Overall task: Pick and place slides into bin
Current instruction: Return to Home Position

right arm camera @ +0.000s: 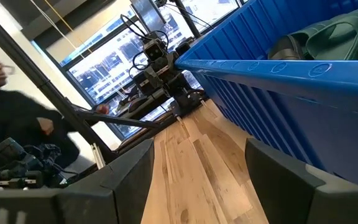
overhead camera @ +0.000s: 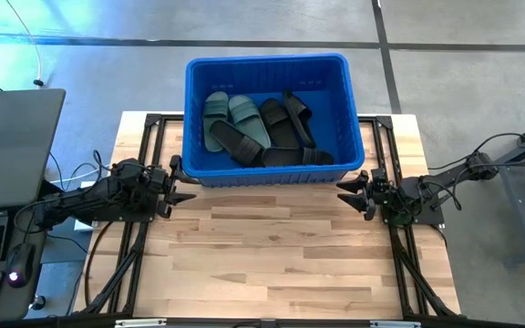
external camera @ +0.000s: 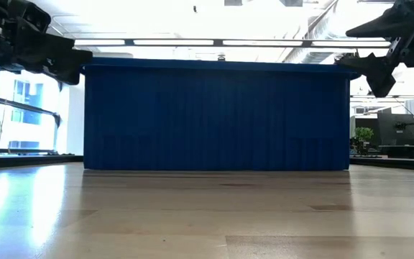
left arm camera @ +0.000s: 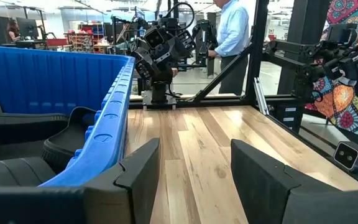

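The blue bin [overhead camera: 267, 68] stands at the table's far middle. Inside it lie two sage green slides [overhead camera: 231, 118] at its left and several black slides [overhead camera: 285, 128] piled at its middle and right. My left gripper [overhead camera: 185, 182] hovers open and empty beside the bin's near left corner. My right gripper [overhead camera: 349, 193] hovers open and empty beside the bin's near right corner. In the left wrist view the bin's wall [left arm camera: 104, 130] and black slides [left arm camera: 61, 146] show; in the right wrist view the bin's rim [right arm camera: 278, 68] and a green slide [right arm camera: 340, 34] show.
The wooden tabletop [overhead camera: 281, 255] stretches from the bin's near wall to the near edge. A laptop [overhead camera: 12, 146] and keyboard sit off the table's left. People stand in the room beyond the table [left arm camera: 232, 37].
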